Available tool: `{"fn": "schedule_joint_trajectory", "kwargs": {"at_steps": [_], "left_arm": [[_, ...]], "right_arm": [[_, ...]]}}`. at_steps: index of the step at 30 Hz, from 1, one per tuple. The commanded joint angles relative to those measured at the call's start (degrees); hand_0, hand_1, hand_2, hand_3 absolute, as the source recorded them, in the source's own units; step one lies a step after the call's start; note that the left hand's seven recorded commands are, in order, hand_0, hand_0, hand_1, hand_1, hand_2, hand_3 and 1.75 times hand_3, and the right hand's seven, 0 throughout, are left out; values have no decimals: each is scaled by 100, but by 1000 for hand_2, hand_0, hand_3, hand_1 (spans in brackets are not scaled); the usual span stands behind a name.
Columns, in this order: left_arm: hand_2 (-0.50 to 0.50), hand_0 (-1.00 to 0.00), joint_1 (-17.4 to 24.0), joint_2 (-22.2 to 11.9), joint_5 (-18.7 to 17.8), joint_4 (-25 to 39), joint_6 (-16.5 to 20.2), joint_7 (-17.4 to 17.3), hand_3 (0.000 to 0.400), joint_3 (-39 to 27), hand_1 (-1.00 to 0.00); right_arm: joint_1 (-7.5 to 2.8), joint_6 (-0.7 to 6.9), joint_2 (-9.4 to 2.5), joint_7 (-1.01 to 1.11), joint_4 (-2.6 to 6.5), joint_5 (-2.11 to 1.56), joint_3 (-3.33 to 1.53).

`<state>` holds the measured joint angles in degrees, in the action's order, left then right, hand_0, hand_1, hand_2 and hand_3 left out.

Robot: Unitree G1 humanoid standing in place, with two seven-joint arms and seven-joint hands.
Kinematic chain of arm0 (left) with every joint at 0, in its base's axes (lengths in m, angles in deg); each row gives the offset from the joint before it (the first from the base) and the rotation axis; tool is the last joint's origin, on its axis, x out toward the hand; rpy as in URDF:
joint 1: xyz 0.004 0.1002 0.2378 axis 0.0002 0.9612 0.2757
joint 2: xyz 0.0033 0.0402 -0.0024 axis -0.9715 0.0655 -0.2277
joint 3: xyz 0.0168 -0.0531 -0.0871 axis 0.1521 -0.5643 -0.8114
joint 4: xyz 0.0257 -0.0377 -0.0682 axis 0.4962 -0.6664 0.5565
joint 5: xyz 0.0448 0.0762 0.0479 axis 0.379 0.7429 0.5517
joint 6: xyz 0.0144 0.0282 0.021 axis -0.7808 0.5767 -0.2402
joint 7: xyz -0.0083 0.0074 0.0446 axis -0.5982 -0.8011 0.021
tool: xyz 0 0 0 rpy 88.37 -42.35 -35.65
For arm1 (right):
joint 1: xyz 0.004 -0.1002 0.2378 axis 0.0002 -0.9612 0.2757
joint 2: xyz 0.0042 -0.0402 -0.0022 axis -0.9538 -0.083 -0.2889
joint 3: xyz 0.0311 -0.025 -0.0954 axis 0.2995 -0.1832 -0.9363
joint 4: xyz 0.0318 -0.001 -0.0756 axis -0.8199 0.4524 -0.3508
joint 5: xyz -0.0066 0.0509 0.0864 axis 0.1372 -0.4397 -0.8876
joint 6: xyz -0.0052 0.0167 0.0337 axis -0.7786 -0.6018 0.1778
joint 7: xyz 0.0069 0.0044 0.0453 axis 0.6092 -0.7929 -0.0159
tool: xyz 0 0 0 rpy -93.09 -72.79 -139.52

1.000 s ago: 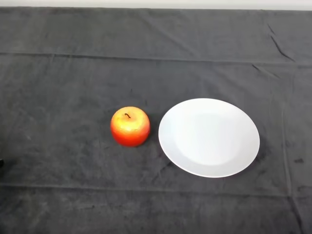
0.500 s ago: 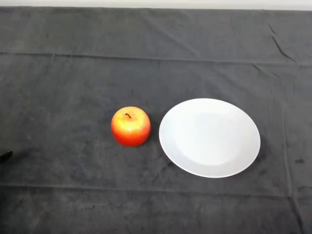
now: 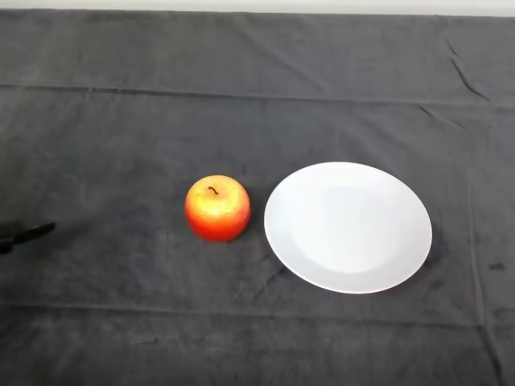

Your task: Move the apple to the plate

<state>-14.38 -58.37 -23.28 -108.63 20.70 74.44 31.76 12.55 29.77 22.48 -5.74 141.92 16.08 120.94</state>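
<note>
I see only the tip of the left hand (image 3: 24,233), a thin black sliver poking in at the left edge of the head view, low over the dark cloth (image 3: 121,322). So little of it shows that I cannot tell how it is set, wide or narrow, and it holds nothing that I can see.

Between that sliver and the apple (image 3: 217,208) lies a broad stretch of bare cloth, with only soft creases across it. The cloth runs to a pale strip (image 3: 257,5) along the far edge of the view; near, left and right it fills the view to the borders.

The white plate (image 3: 348,227) sits to the right of centre, flat on the cloth, and I see nothing on it. The apple, red and orange with its short stem pointing up, stands upright on the cloth just beside the plate's left rim, a narrow gap of cloth showing between them. It is well apart from the hand. I see nothing else on the cloth between hand, apple and plate.
</note>
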Motion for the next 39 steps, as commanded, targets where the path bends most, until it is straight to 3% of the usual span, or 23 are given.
{"fn": "schedule_joint_trajectory", "kwargs": {"at_steps": [1, 11, 21, 39], "left_arm": [[0, 0, -209, 37, 161, 286, 161, 24, 0, 167, 0], [0, 0, -30, 430, 462, 1332, 676, -13, 0, 749, 0], [0, 0, 251, 550, 546, 2194, 1001, -191, 0, 1283, 0], [0, 0, 232, 728, 607, 2238, 1240, -201, 0, 2310, 0]], "right_arm": [[-80, 9, -92, -58, -227, -170, 14], [-87, 9, -103, -69, -251, -173, 3], [-96, 10, -117, -85, -283, -173, -9], [-109, 13, -133, -108, -323, -177, -25]]}}
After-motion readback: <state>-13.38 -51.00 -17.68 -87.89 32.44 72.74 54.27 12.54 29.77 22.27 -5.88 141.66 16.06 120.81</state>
